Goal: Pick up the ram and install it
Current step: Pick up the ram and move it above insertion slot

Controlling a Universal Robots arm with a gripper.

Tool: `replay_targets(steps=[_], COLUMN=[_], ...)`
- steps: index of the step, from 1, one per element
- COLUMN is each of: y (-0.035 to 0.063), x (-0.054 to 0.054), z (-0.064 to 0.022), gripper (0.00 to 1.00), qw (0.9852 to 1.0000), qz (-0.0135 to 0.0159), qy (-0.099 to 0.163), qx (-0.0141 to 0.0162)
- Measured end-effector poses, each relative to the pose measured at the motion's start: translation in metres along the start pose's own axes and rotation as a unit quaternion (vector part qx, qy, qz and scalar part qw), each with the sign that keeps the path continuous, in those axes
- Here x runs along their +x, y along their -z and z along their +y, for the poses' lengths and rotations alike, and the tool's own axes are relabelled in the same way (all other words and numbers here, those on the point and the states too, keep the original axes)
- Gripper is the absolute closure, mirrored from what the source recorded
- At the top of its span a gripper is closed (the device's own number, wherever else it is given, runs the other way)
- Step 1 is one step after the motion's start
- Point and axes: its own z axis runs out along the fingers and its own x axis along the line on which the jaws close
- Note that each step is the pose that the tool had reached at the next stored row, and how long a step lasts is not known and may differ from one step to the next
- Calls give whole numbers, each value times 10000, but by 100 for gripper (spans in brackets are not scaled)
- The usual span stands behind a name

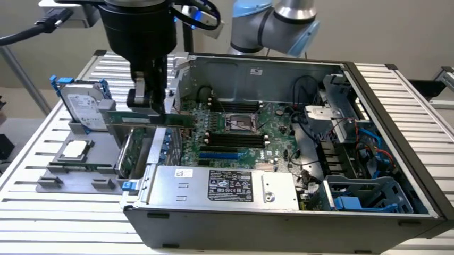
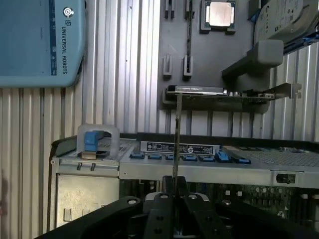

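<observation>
A slatted metal table point(image 1: 64, 218) carries an open case point(image 1: 284, 228) and, at the exterior view's left, a grey holder point(image 1: 71, 172). Nearest in the case lies the power supply point(image 1: 220, 186), with a blue drive cage point(image 1: 365, 197) beside it. Behind them the motherboard point(image 1: 273, 119) lies flat, its memory slots point(image 1: 230, 139) and socket point(image 1: 237, 122) facing up. The holder keeps a CPU point(image 1: 74, 150), an expansion card point(image 1: 131, 151) on edge and, farther back, a hard drive point(image 1: 84, 106). The gripper point(image 1: 148, 106) pinches the ram point(image 1: 181, 120) by its long edge. The stick hangs level in the air, across the case's wall on the holder side and apart from the slots.
</observation>
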Motion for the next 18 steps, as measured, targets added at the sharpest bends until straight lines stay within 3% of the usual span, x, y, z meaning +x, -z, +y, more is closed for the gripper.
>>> replay_targets(steps=[11,18], y=[13,-9], x=[12,4], z=[-502,-821], gripper=[100,100], qw=[10000,10000], qz=[-36,-40], qy=[1,1], qx=[1,-1])
